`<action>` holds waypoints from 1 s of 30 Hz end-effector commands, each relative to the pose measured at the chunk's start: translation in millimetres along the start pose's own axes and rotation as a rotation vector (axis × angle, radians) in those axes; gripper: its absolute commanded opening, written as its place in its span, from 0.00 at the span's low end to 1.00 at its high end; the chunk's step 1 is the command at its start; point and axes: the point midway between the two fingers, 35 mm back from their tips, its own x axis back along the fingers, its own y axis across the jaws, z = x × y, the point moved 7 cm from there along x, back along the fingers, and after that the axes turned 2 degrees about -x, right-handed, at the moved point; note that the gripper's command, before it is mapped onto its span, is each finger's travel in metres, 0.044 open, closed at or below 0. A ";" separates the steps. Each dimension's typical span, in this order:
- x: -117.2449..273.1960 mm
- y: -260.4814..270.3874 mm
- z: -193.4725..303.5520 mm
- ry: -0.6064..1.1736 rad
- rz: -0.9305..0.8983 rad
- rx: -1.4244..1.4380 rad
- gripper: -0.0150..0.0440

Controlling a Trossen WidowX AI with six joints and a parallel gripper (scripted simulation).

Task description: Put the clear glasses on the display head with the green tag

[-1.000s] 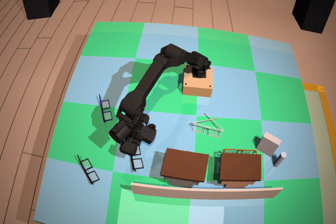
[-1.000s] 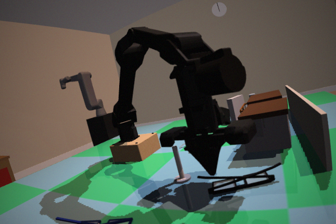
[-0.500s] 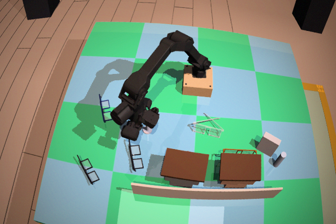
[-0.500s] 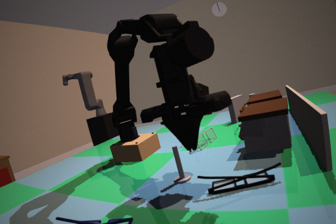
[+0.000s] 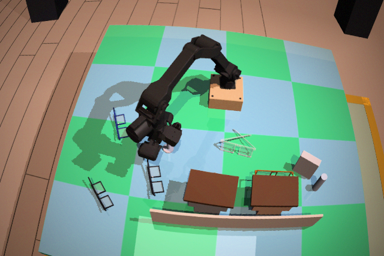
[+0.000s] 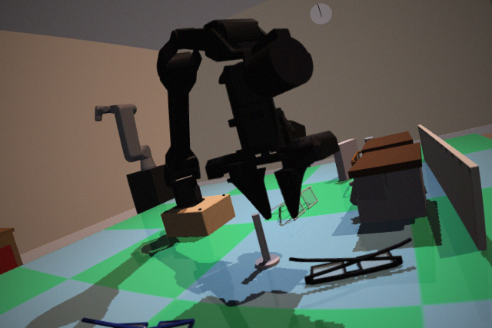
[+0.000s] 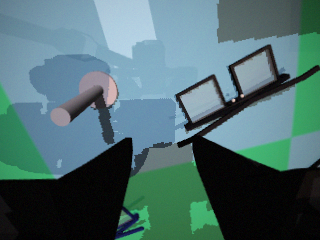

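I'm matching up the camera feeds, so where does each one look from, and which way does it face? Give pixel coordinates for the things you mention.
Top: high over the table, facing down; the whole arm (image 5: 176, 76) (image 6: 178, 110) shows.
Exterior: low at the table's side, facing across it; arm and open tool (image 6: 282, 217) (image 7: 162, 142) show.
Wrist: on the arm, looking past the tool's two fingers toward the tabletop.
Exterior and wrist share the upright post (image 6: 260, 236) (image 7: 80, 104).

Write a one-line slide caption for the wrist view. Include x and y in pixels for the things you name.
The open gripper (image 7: 162, 142) points down between an upright post on a round base (image 7: 111, 90) and black-framed glasses (image 7: 222, 106).
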 end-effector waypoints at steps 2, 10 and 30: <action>0.3 -0.4 -3.0 0.000 0.002 0.000 0.59; 4.1 20.2 -131.5 -0.020 -0.007 0.000 0.59; -0.4 143.3 -288.4 -0.035 -0.031 0.003 0.46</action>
